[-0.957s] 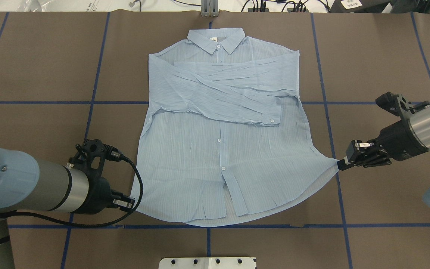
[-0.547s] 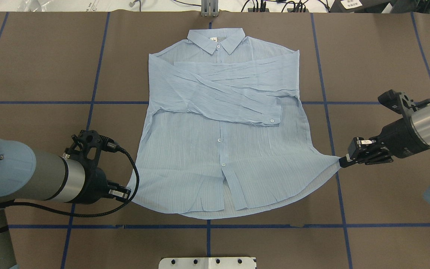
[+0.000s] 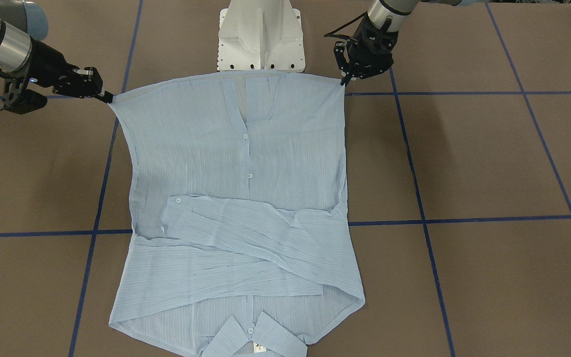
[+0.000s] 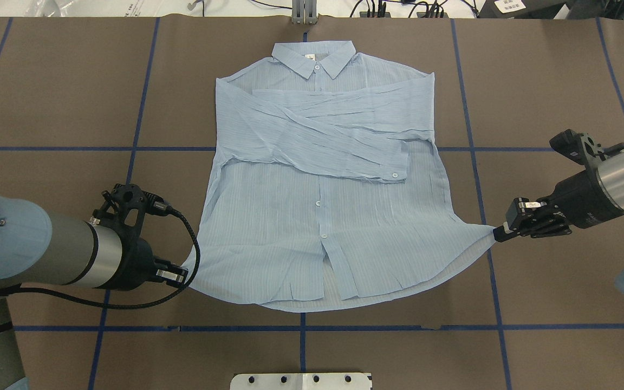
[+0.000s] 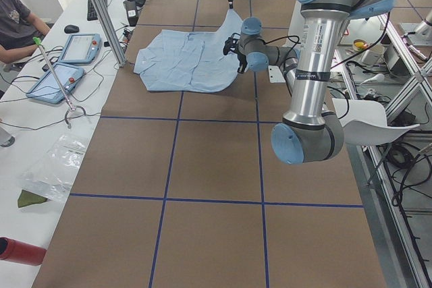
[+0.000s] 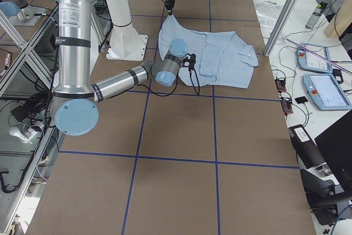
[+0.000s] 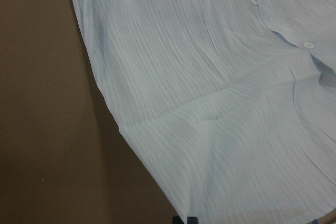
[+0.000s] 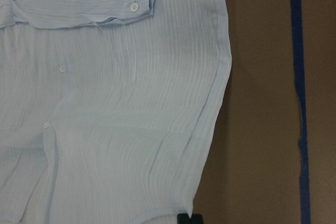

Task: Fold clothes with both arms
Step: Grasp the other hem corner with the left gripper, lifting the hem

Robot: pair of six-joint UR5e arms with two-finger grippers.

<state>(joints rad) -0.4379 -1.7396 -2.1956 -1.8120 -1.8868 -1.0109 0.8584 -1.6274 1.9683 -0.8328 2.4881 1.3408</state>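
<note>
- The shirt [image 4: 317, 227] lies with its hem held up off the table, front side up, in the middle of the overhead frame. Its collar [image 4: 313, 58] is near the top edge and the hem is toward the bottom.
- Both sleeves [image 4: 333, 135] are folded across the chest and overlap, with one cuff ending right of centre.
- The left gripper [image 4: 184, 279] is at the lower left of the overhead view. Its claw is pinched together on the hem corner on that side, and the cloth runs right into the fingertips.
- The right gripper [image 4: 497, 234] is at mid right and clamped on the other hem corner. That corner is drawn out sideways into a sharp point.
- The hem between the two corners sags in a curve, and the placket gapes open below the lowest button [image 4: 323, 236].
- Both wrist cams are basically full of striped fabric running down to a dark fingertip at the bottom edge.
- The table [image 4: 46, 81] is brown with a grid of blue tape lines [image 4: 46, 148].
- In the front view the white base [image 3: 260, 34] sits top centre, right behind the hem.
</note>
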